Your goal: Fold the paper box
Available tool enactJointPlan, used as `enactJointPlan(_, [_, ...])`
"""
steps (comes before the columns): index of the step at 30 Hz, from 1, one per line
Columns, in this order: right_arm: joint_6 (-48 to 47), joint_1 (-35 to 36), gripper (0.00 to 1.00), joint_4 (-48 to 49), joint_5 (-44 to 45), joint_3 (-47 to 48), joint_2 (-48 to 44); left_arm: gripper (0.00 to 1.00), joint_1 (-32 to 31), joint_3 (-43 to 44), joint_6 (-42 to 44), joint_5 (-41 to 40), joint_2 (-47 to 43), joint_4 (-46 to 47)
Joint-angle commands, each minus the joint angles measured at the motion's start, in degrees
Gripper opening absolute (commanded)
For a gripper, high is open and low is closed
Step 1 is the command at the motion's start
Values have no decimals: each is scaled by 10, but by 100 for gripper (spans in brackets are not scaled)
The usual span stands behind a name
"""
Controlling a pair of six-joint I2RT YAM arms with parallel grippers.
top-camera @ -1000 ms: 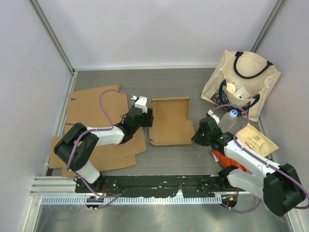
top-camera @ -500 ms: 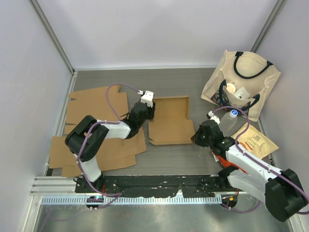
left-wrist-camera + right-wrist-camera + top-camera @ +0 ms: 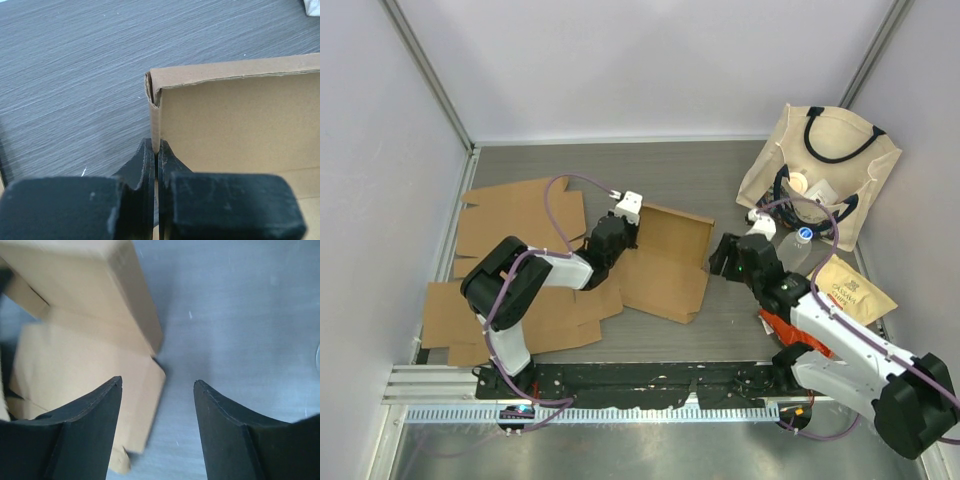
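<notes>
Grey wood-grain table [image 3: 700, 170], white walls round it, two arms, only one of them on the cardboard box. Nearest me, the left gripper [image 3: 156, 150] is pinched tight on the upright side wall of the paper box [image 3: 235, 125], just below its folded corner (thin sheet, so the jaws look nearly shut). From above, that grip sits at the box's upper-left corner, mid-frame. The box lies askew, its long axis running from upper centre down toward lower centre. The right gripper [image 3: 157, 381] stands wide, the box's edge and bare table showing between its fingers. Most of the box lies just to its left, in the upper left of its wrist view. Flat cardboard sheets [image 3: 510, 220] lie at left, a tote bag [image 3: 825, 170] upper right.
</notes>
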Motion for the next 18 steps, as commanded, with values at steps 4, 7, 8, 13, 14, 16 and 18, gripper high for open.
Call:
enactJointPlan(4, [-89, 4, 65, 129, 59, 105, 120, 0, -1, -29, -3, 9, -25, 59])
enactJointPlan(7, [-111, 3, 65, 173, 104, 112, 179, 0, -2, -39, -7, 7, -24, 77])
enactJointPlan(8, [-114, 4, 65, 178, 111, 114, 191, 0, -2, -40, -7, 7, -24, 77])
enactJointPlan(13, [-116, 5, 58, 259, 124, 104, 224, 0, -2, -42, -12, 3, -26, 79])
enactJointPlan(14, [-116, 9, 57, 264, 133, 104, 237, 0, -2, -42, -14, 0, -25, 80])
enactJointPlan(16, [-117, 19, 46, 290, 166, 104, 250, 0, -5, -41, -27, -28, -21, 80])
enactJointPlan(18, [-127, 48, 33, 329, 199, 100, 262, 0, -22, -31, -35, -76, -16, 79])
